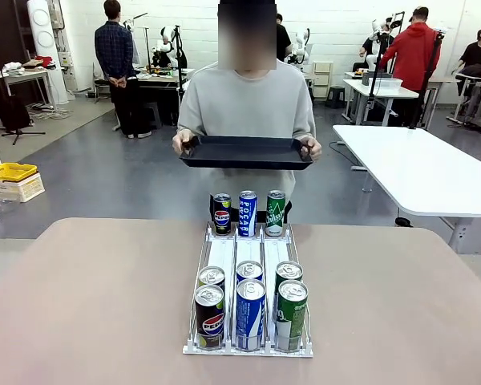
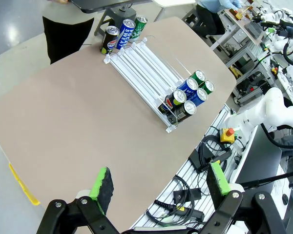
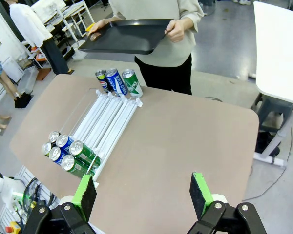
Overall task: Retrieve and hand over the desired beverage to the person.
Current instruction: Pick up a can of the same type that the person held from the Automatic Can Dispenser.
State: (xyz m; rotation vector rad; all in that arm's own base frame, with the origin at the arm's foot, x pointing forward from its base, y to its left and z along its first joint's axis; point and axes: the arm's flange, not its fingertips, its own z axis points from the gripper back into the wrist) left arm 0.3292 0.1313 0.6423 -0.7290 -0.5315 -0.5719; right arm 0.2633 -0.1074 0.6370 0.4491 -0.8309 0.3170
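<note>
Upright cans (image 1: 250,309) are held at the near end of a rack (image 1: 222,253) in the middle of the worktop (image 1: 88,297), ahead of and below the left fingers (image 2: 101,187) and right fingers (image 3: 85,195), both pairs spread open and empty, neither judged nearer.

Just past the far end of the white rack (image 1: 248,255), the black can (image 1: 222,214) reads "pepsi". The blue can (image 1: 248,213) beside it reads "POCARI". Lettering on the green can (image 1: 276,213) is illegible.
</note>
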